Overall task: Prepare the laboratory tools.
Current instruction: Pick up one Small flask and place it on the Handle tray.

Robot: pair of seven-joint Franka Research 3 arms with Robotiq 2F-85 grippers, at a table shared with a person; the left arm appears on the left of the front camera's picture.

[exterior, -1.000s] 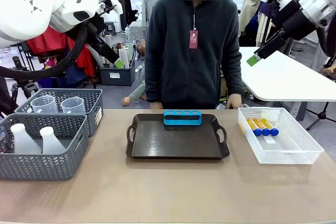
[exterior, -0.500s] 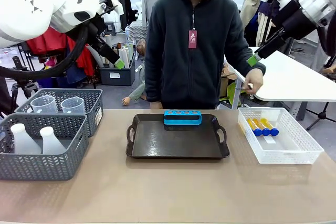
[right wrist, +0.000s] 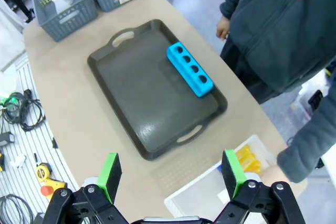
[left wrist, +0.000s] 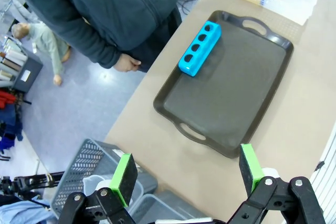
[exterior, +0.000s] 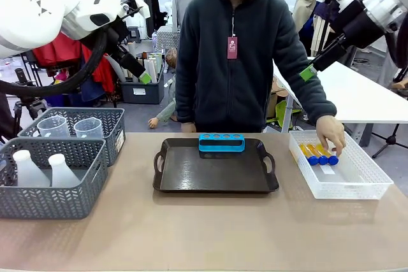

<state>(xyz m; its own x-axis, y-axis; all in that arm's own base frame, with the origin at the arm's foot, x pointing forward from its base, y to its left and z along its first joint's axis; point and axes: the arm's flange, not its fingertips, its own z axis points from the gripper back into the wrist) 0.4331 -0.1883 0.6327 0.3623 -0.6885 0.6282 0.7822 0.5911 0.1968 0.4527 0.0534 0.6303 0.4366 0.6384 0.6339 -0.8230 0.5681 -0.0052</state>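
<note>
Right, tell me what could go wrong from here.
The person's hand is in the white bin, on the test tubes. The right gripper, open high above the table, could strike it if it descends now. The tubes lie packed side by side, so gripping one may knock its neighbours.

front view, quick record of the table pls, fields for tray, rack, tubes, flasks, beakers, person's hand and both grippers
tray: middle of table, bare but for the rack
blue rack: on the tray's far side, holes empty
test tubes: lying in the white mesh bin, right of the tray
person's hand: in the bin, at the tubes
conical flasks: two, in the nearer of the grey baskets
measuring beakers: two, in the farther basket
left gripper: open, raised, holding nothing
right gripper: open, raised, holding nothing
</note>
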